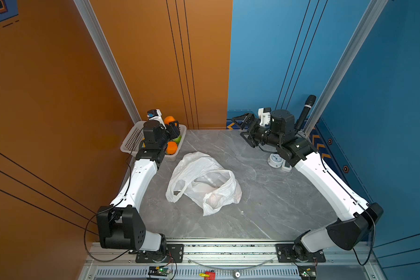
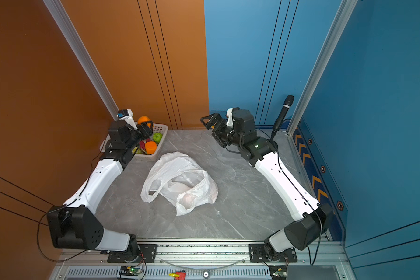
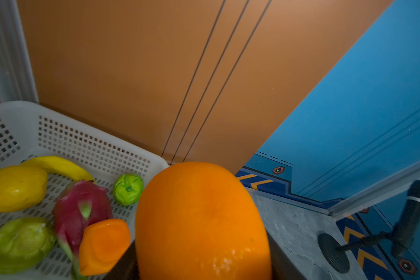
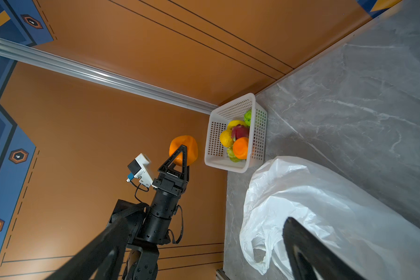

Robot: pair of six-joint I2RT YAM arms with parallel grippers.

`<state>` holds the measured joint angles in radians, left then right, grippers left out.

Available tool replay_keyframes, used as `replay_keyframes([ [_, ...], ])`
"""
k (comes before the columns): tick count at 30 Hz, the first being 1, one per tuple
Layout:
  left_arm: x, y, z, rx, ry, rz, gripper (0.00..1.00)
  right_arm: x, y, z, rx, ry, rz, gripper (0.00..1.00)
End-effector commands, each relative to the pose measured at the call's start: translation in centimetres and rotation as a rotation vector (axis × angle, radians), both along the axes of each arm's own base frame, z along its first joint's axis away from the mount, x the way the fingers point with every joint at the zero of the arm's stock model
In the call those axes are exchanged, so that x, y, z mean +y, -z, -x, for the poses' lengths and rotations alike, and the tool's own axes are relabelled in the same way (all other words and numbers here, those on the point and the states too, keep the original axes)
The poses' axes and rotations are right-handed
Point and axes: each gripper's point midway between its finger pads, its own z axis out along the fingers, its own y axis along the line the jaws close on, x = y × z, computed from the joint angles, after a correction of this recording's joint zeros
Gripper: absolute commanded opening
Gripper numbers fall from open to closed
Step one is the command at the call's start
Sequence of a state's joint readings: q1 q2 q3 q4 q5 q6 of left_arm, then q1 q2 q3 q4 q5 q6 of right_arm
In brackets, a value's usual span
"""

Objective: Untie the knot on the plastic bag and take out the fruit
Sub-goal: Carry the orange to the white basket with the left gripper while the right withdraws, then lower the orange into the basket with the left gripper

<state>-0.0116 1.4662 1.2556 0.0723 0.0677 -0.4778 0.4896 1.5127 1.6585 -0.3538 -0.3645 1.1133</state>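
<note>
Right wrist view: I observed my left jaws gripping an orange fruit [image 4: 192, 145] beside the basket [image 4: 214, 138]; my right jaws stood wide open, empty.

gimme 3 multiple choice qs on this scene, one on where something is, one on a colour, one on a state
1. Where does the white basket stand?
A. in the far left corner of the table
B. at the near right edge
C. on top of the bag

2. What colour is the fruit held in the left claw?
A. green
B. orange
C. pink-red

3. How is the right claw?
A. shut on the bag
B. open and empty
C. shut on the microphone

Answers:
1 A: both top views show it at the far left, behind the left arm.
2 B: its orange skin fills much of the left wrist view.
3 B: its fingers stand wide apart in the air with nothing between them.
</note>
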Motion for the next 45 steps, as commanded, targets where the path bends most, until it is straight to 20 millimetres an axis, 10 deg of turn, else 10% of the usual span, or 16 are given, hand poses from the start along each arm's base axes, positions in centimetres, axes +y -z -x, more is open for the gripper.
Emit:
replay_keyframes([
  [1, 3.4, 0.2, -1.8, -0.013, -0.133, 0.089, 0.44, -0.5, 1.8, -0.6, 0.056, -0.036, 0.045, 1.0],
  [12, 10.3, 6.6, -8.6, 0.005, -0.303, 0.334, 0.45, -1.1, 5.2, -5.4, 0.167, -0.053, 0.016, 1.0],
  [30, 20.7, 17.4, -15.4, 0.219, -0.545, 0.522, 0.48, 1.3, 5.3, -9.7, 0.221, -0.138, -0.053, 1.0],
  [45, 22.8, 19.2, -20.0, 0.206, -0.504, 0.591, 0.69, 1.4, 5.9, -11.7, 0.264, -0.123, -0.079, 1.0],
])
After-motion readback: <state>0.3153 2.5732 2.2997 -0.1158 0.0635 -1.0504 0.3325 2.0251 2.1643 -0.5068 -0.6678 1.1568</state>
